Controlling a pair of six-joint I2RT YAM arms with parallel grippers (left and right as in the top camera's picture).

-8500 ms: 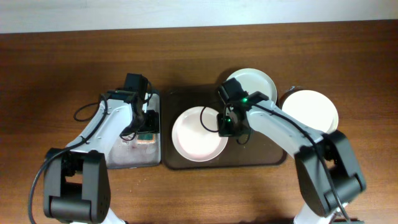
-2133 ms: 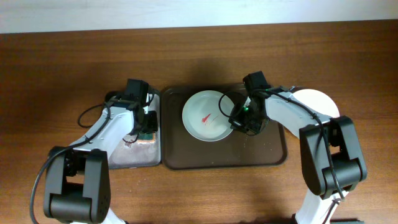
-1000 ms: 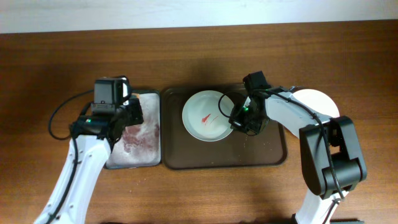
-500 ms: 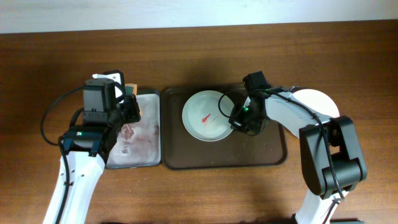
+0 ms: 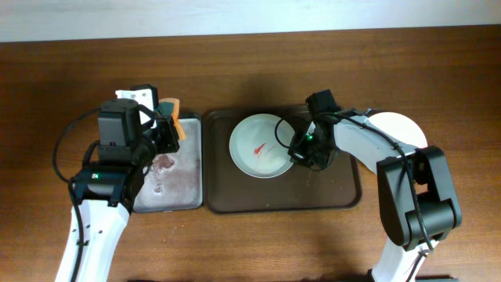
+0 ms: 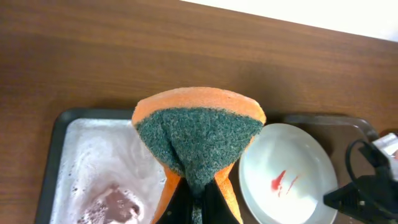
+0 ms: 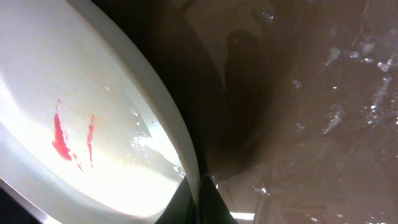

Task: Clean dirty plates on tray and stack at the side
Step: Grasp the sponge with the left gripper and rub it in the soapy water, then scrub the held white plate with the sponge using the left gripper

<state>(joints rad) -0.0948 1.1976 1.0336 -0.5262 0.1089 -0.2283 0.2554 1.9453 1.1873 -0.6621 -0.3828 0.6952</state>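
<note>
- left gripper (image 6: 198, 202): jaws pressed tight, pinching lower edge of sponge (image 6: 199, 134) (orange, green scrub face twd camera)
- sponge held up off grey metal tray (image 5: 186, 196), left of frame ctr; tray bottom wet w/ pinkish residue
- dirty plate (image 5: 258, 147): in upper-left part of brown tray (image 5: 313, 194), red sauce streaks near its middle
- right gripper (image 5: 298, 149): closed thin on dirty plate's right rim, wet tray surface beside it
- white plate (image 5: 401, 135): on table just right of brown tray, partly behind right arm
</note>
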